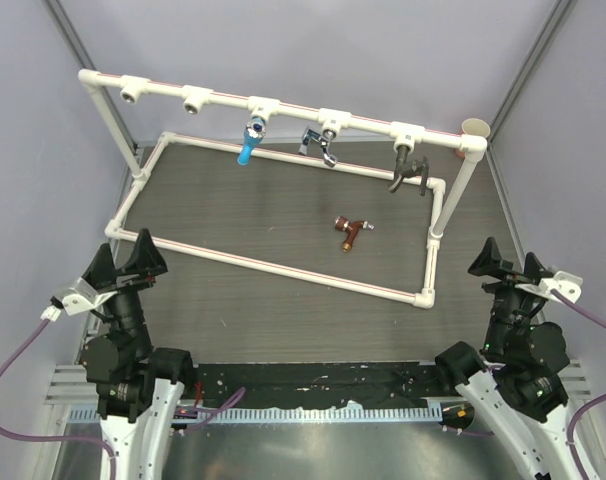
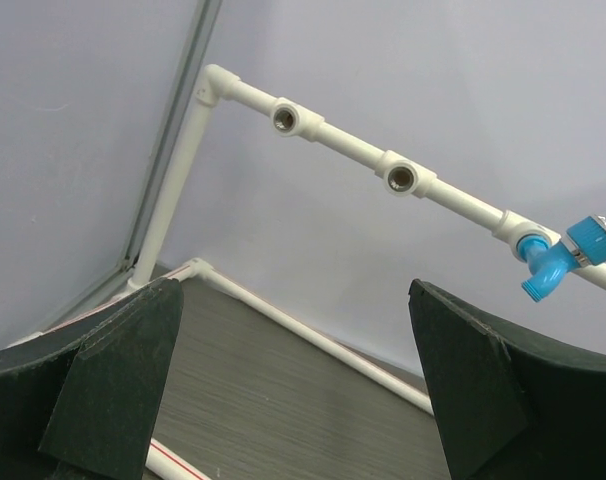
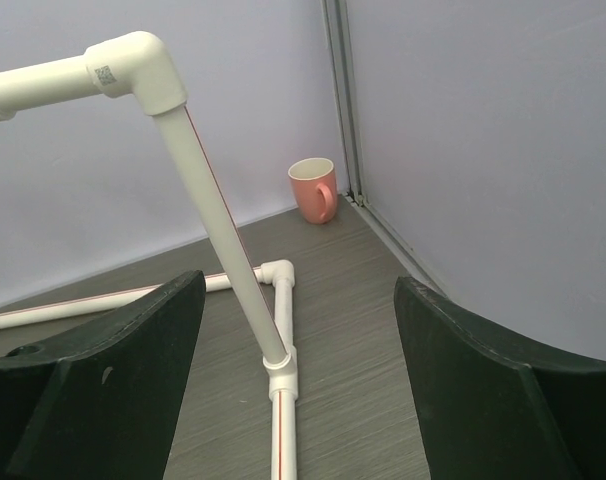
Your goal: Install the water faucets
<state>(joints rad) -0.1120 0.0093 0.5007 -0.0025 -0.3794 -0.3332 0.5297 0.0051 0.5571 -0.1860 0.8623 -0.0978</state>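
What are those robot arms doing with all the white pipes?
They are fitting little taps onto the white pipe frame. The blue tap, silver tap and dark grey tap already hang from its top pipe. The copper tap lies on the table, not fitted yet. The left tool and the right tool are both open, holding nothing, away from the taps.

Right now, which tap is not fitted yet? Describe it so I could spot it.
Find the white pipe frame on the dark table. Inside its floor rectangle, right of centre, lies the copper tap. It alone is red-brown and loose on the tabletop; the blue tap, silver tap and dark grey tap hang from the top rail.
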